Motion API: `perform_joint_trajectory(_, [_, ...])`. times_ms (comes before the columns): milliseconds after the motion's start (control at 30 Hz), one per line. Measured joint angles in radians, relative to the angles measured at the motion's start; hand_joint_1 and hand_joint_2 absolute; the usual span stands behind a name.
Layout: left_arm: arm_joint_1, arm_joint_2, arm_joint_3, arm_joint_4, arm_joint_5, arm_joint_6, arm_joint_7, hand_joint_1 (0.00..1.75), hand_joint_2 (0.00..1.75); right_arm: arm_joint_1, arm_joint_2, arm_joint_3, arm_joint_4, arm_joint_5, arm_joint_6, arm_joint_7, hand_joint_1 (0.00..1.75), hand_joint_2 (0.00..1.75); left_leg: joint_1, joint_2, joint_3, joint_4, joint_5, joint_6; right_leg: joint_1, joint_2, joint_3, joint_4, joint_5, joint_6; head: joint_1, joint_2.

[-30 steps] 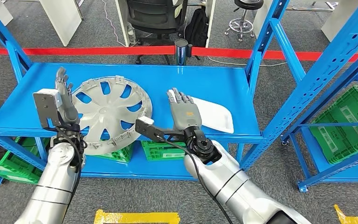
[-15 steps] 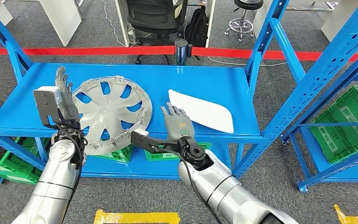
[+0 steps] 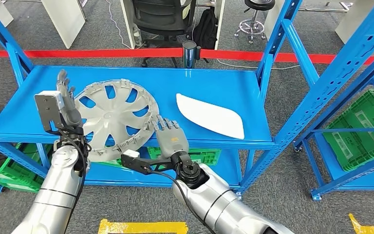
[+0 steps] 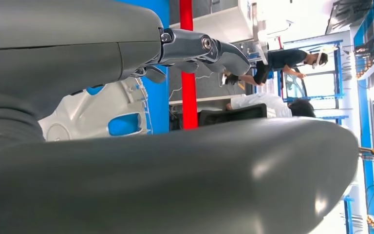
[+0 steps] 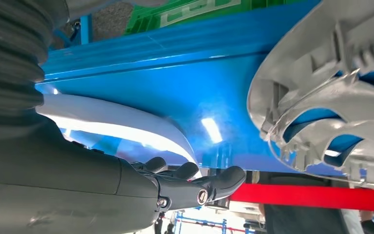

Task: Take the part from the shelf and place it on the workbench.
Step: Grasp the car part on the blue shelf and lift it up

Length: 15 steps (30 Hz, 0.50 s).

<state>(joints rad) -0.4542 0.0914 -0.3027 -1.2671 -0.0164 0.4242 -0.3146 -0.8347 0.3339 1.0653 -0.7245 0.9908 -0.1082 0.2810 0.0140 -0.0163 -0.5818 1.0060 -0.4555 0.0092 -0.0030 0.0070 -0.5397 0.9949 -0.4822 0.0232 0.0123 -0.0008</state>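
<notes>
Silver hubcap [image 3: 114, 117] overhangs your shelf [image 3: 214, 80] edge, flanked by left hand [image 3: 67, 105] and right hand [image 3: 170, 139], both spread, holding nothing. Risk: uneven squeeze tips it off.

My left hand [image 3: 64, 100] stands at the left edge of the hubcap [image 3: 113, 117], which lies on the shelf [image 3: 214, 83] with its near rim over the front edge. My right hand [image 3: 171, 140] is just right of the hubcap's near-right rim, at the shelf's front edge. The panel [image 3: 209, 115] lies on the shelf right of and beyond my right hand. Crates [image 3: 202, 155] sit on the lower level beneath it.
</notes>
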Motion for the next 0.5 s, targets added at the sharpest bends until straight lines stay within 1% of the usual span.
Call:
perform_joint_trajectory(200, [0.001,0.002,0.001,0.000,0.000,0.006,0.000,0.00,0.00,0.000,0.002,0.021,0.006,0.062,-0.014,0.021,0.00,1.75,0.000,0.000,0.000,0.000,0.000,0.000,0.000,0.000,0.000,0.000,0.000,-0.001,0.000,0.000])
perform_joint_trajectory(500, [0.002,0.002,0.001,0.009,0.010,0.009,-0.010,0.00,0.00,0.008,0.002,0.040,0.020,0.082,-0.006,0.024,0.00,1.75,0.000,0.000,0.000,0.000,0.000,0.000,0.000,0.000,0.000,0.000,0.000,-0.001,0.001,0.000])
